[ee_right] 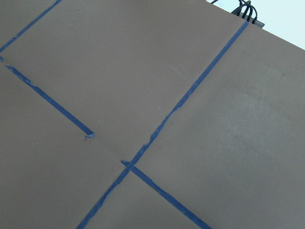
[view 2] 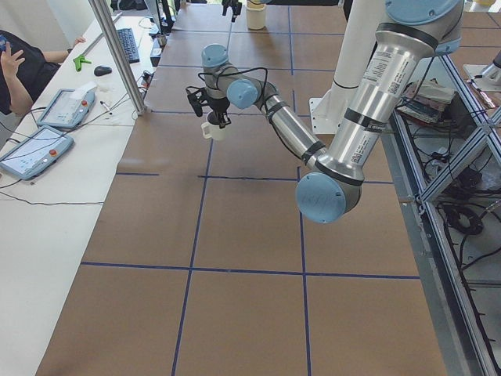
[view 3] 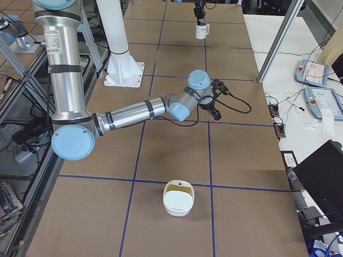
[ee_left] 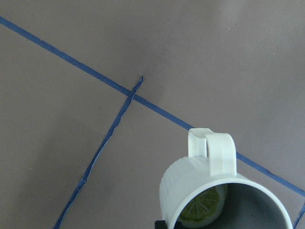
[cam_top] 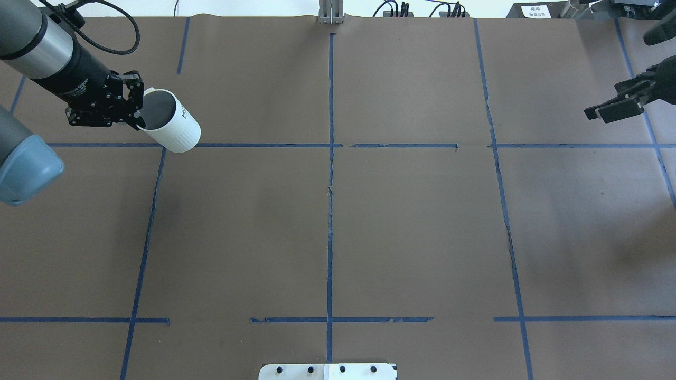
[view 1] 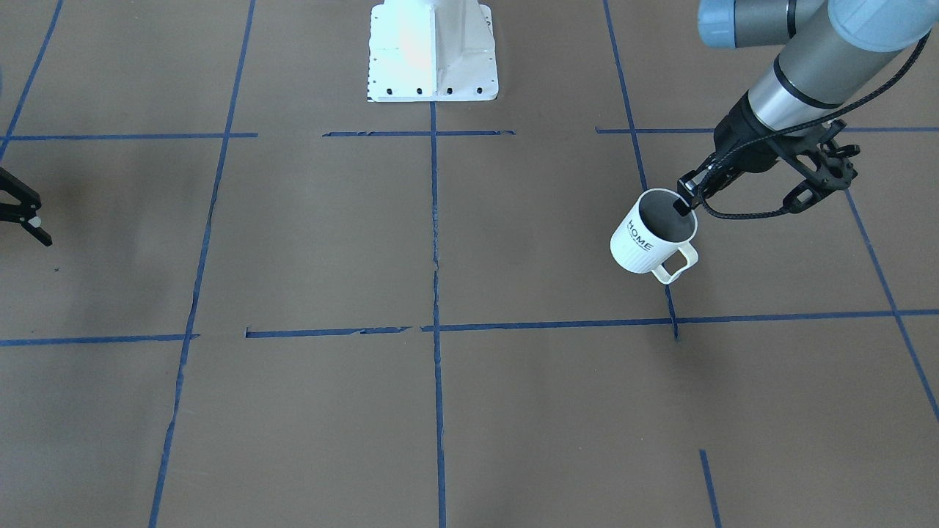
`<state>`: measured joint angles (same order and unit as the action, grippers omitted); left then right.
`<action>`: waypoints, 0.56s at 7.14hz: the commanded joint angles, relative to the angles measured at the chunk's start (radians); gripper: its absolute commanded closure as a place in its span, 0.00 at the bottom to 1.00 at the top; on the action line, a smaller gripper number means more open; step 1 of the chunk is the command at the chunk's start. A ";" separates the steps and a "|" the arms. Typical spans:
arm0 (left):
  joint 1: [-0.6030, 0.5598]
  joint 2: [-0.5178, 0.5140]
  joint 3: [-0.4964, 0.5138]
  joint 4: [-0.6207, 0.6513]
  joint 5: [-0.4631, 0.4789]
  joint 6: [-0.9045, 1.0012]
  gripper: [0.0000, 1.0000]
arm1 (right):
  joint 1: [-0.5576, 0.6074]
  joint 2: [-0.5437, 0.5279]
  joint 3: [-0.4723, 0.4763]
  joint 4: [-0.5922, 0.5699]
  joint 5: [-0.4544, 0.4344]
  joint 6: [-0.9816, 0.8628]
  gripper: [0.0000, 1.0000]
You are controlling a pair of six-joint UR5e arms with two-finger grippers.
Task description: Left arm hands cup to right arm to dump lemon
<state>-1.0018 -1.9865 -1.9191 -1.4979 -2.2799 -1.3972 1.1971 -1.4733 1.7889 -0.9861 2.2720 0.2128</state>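
One cup (view 1: 648, 243) hangs tilted from the left claw (view 1: 686, 202), which pinches its rim with one finger inside the mouth; the handle is on the side away from the claw. The lemon (ee_left: 202, 210) lies inside the cup. The right claw (cam_top: 612, 108) is well apart across the desk (cam_top: 412, 227), spread and holding nothing.

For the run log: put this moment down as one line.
cup: tilted, off table | lemon: inside cup | left gripper: shut on cup rim | right gripper: open, empty, far from cup
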 commanded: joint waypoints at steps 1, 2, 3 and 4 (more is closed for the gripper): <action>0.035 -0.084 0.076 -0.001 0.006 -0.069 1.00 | -0.100 0.085 0.004 0.083 -0.055 0.134 0.01; 0.057 -0.113 0.110 -0.001 0.011 -0.100 1.00 | -0.220 0.094 0.006 0.212 -0.198 0.277 0.01; 0.077 -0.153 0.144 -0.004 0.041 -0.132 1.00 | -0.349 0.117 0.001 0.315 -0.364 0.342 0.01; 0.081 -0.200 0.185 -0.013 0.045 -0.176 1.00 | -0.458 0.160 0.001 0.328 -0.513 0.346 0.01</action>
<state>-0.9334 -2.1347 -1.7800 -1.5032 -2.2475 -1.5262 0.8754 -1.3554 1.7914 -0.7167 1.9381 0.5156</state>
